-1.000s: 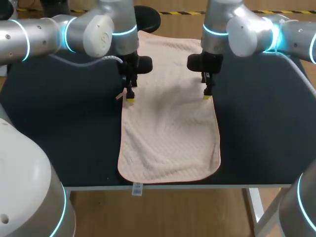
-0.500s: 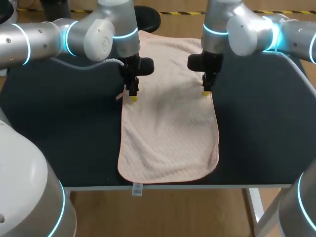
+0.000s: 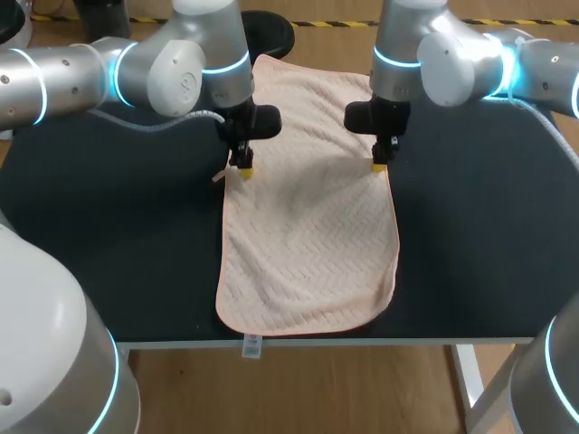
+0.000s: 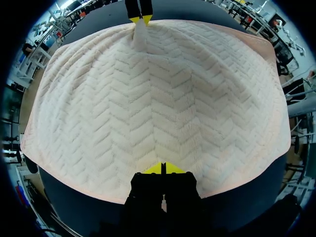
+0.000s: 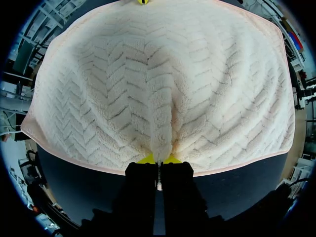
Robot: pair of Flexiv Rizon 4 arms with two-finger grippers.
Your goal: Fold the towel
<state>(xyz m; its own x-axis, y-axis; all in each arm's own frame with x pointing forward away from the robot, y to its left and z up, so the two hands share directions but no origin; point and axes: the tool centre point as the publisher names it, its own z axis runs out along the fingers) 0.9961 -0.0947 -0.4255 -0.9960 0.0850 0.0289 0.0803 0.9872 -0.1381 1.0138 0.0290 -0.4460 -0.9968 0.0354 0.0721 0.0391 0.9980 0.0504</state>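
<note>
A pale pink towel (image 3: 308, 226) with a zigzag weave lies lengthwise on the dark table (image 3: 109, 235), reaching from the far side to the front edge. My left gripper (image 3: 244, 169) is shut on the towel's left long edge, about halfway along. My right gripper (image 3: 380, 165) is shut on the right long edge, straight across from it. In the left wrist view the yellow tips (image 4: 164, 169) meet on the towel (image 4: 158, 98), and my right gripper (image 4: 139, 19) pinches the opposite edge. In the right wrist view a raised fold of towel (image 5: 160, 123) runs into the closed gripper (image 5: 159, 159).
A small tag (image 3: 218, 175) sticks out from the towel's left edge beside my left gripper. A white label (image 3: 251, 345) hangs at the table's front edge. Bare dark tabletop lies on both sides of the towel.
Both grippers have gone from open to shut on the towel's long edges and moved slightly toward the far side. The towel's near right corner has drawn in a little.
</note>
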